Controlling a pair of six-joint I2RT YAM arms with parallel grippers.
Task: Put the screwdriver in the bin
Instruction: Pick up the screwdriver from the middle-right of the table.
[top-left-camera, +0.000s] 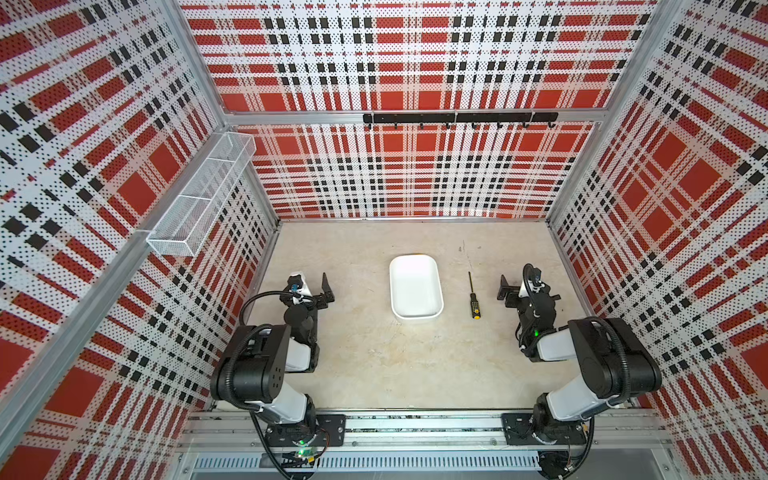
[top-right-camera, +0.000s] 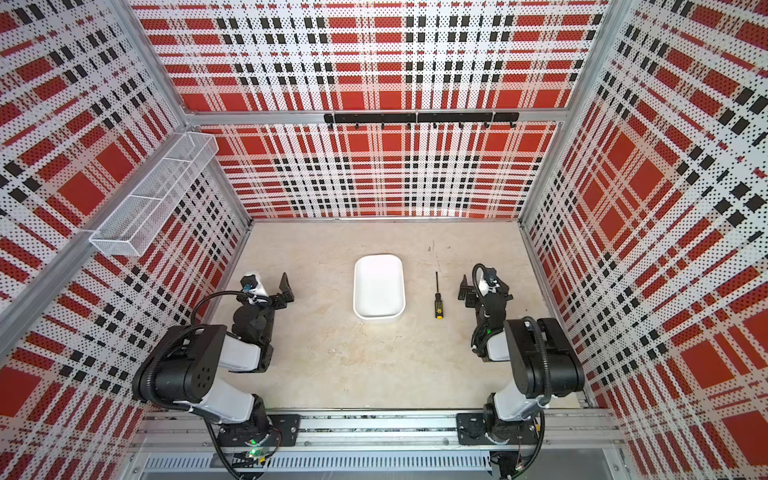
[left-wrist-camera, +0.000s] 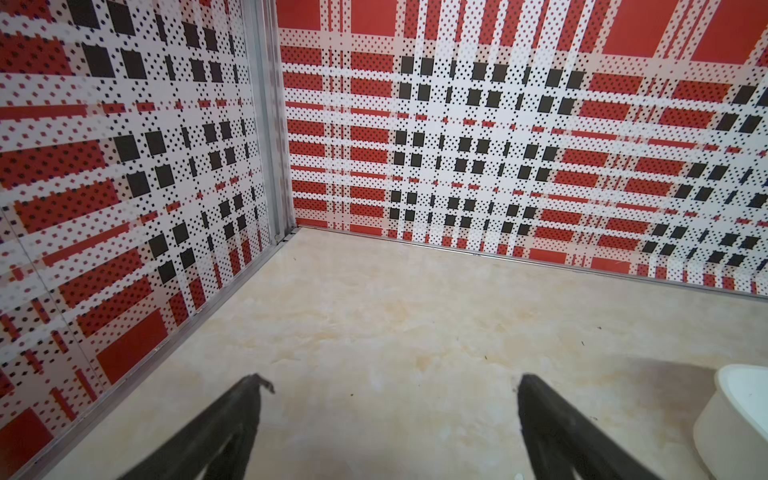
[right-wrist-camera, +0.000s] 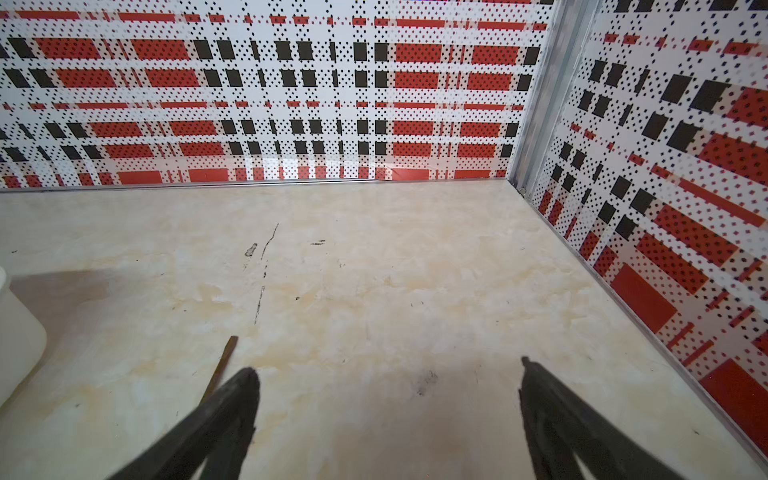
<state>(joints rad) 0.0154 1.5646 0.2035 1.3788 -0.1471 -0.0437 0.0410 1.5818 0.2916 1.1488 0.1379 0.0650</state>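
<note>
Hovering wide-open and empty: right gripper (right-wrist-camera: 386, 370), left gripper (left-wrist-camera: 390, 380) | screwdriver (top-left-camera: 473, 296) at 3 o'clock of bin (top-left-camera: 415, 319) | risk: pinching thin shaft, rolling handle away.

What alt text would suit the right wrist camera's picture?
The right gripper hangs open and empty, black fingers spread over a beige marbled tabletop. The dark metal shaft of the slim screwdriver pokes out beside one finger, a corner of the white plastic bin shows at the edge, and red-white-black plaid walls stand behind.
</note>
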